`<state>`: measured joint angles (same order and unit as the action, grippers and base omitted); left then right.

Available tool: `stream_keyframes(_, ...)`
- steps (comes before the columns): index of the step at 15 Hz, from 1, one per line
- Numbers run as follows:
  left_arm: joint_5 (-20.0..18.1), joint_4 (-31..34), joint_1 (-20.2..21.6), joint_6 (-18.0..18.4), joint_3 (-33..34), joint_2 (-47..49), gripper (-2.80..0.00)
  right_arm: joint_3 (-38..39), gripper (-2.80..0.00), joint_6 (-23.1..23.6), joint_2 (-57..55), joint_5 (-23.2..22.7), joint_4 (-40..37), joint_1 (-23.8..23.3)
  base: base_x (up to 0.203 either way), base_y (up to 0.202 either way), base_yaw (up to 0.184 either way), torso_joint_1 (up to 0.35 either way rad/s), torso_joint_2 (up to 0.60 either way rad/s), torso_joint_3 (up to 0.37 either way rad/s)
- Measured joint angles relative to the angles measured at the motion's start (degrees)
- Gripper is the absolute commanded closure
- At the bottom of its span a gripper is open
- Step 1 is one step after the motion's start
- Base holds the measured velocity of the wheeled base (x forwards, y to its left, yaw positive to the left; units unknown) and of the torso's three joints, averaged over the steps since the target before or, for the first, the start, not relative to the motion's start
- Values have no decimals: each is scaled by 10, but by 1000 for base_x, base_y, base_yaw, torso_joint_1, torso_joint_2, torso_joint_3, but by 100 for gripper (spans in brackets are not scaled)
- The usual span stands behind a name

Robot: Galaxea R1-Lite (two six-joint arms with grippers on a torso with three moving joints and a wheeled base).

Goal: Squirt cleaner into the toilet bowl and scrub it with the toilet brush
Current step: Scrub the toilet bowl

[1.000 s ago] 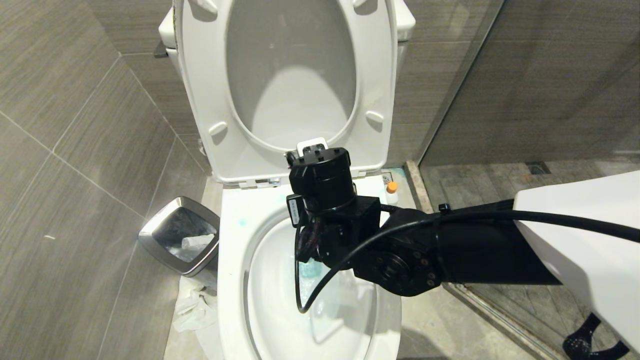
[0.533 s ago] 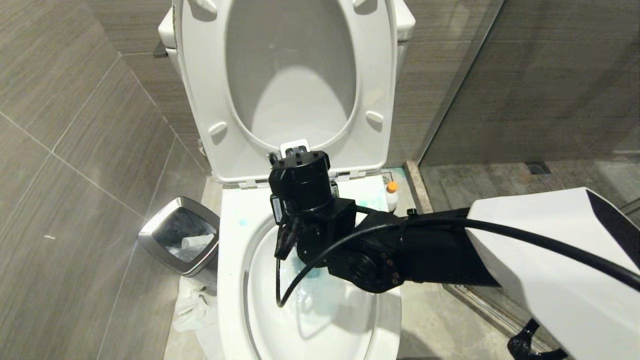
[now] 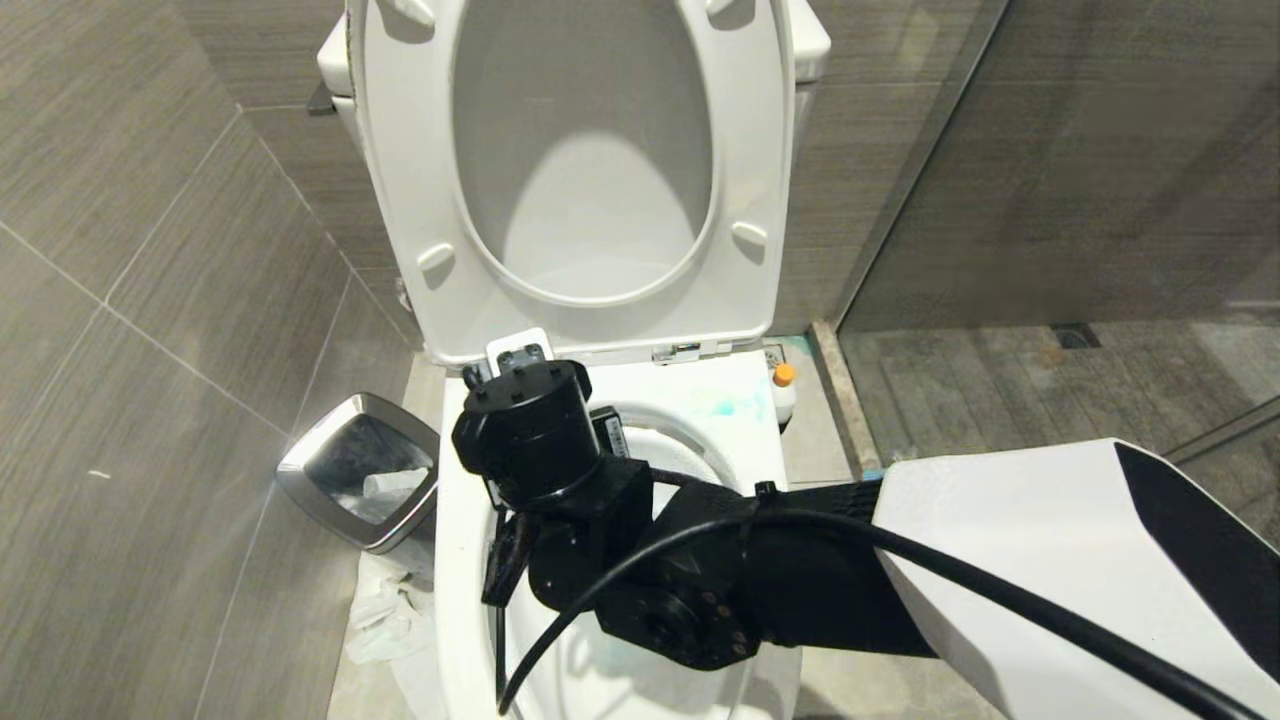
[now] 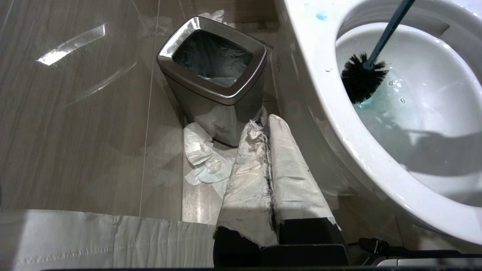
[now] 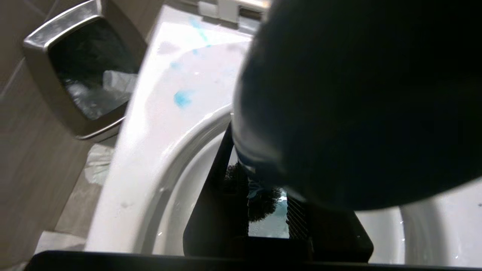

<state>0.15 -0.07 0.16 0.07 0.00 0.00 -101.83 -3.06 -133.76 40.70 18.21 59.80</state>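
Right gripper (image 5: 263,210) jaws are pinching the toilet brush (image 4: 363,81) high on its slim, stiff, light, likely slippery handle, head working the toilet bowl (image 4: 339,124) left wall; left gripper (image 4: 269,158) jaws pressed together.

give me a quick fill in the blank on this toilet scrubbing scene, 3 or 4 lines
1. The black bristle head of the slim teal-blue toilet brush is inside the glossy white ceramic toilet ____.
2. The white plastic seat and lid stand ____.
3. Crumpled tissue lies on the floor beside the steel-rimmed square waste ____.
4. The small white cleaner bottle has an ____ cap.

Missing words: bowl; raised; bin; orange
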Motion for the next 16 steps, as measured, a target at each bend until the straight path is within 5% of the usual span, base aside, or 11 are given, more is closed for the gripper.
stream_keyframes(9,0,1,0,2,0,0,0,184,0,-49,99,23,4,86,0,0,0,0,0,0)
stream_keyframes(16,0,0,0,0,0,0,0,325,0,-105,176,52,5,78,0,0,0,0,0,0)
